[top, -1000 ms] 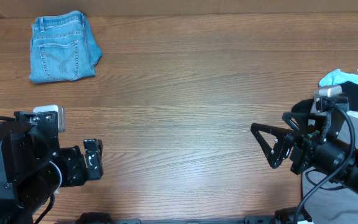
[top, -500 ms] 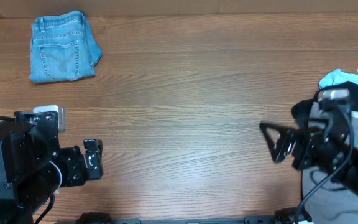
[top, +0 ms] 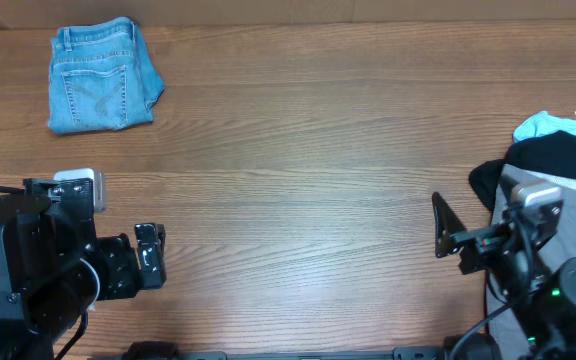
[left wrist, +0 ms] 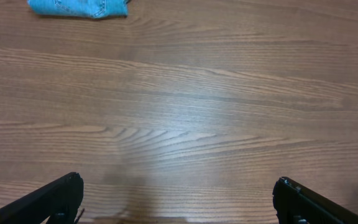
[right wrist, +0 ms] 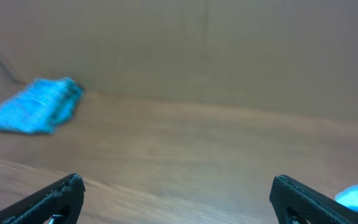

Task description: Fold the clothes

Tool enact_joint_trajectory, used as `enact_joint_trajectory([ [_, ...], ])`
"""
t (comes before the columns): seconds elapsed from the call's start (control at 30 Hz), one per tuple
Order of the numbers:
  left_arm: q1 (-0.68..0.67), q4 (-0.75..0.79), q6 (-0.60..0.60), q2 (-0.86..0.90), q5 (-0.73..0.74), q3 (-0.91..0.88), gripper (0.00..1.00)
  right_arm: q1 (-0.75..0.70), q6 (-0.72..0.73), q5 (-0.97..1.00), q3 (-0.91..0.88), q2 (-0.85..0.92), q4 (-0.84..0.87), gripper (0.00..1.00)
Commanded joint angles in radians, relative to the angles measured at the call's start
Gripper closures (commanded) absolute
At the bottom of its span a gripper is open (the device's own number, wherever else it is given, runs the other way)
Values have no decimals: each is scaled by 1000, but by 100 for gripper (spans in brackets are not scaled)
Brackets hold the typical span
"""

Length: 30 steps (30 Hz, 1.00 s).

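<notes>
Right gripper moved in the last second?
Yes. The right gripper has pulled back rightward, toward the black garment, and rolled edge-on in the overhead view.

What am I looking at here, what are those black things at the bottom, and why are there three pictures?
These are three views of one moment at a robot workstation. The overhead picture looks straight down on a wooden table. The black machinery at its lower corners is two robot arms, each ending in a two-finger gripper. The other two pictures come from small cameras on the arms' wrists, so the dark tips at their bottom corners are each gripper's own fingers. The left gripper and the right gripper are both open and hold nothing. On the table, folded jeans lie near the far left corner. At the right edge sits a heap of clothes, with a black garment and a pale-blue top showing.
</notes>
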Motion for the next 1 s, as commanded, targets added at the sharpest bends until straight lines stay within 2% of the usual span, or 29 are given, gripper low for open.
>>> enact_joint_trajectory([
  [0.0, -6, 0, -14, 1, 5, -2, 0, -51, -20, 13, -161, -110, 32, 0],
  [0.33, -6, 0, -14, 1, 5, -2, 0, -141, -13, -108, -562, -348, 322, 0],
  [0.57, -6, -1, -14, 1, 5, -2, 0, -143, -13, -164, -788, -433, 564, 0],
  [0.67, -6, 0, -14, 1, 4, -2, 0, -143, -13, -167, -831, -433, 664, 0],
  [0.97, -6, 0, -14, 1, 5, -2, 0, -143, -13, -164, -829, -433, 652, 0],
])
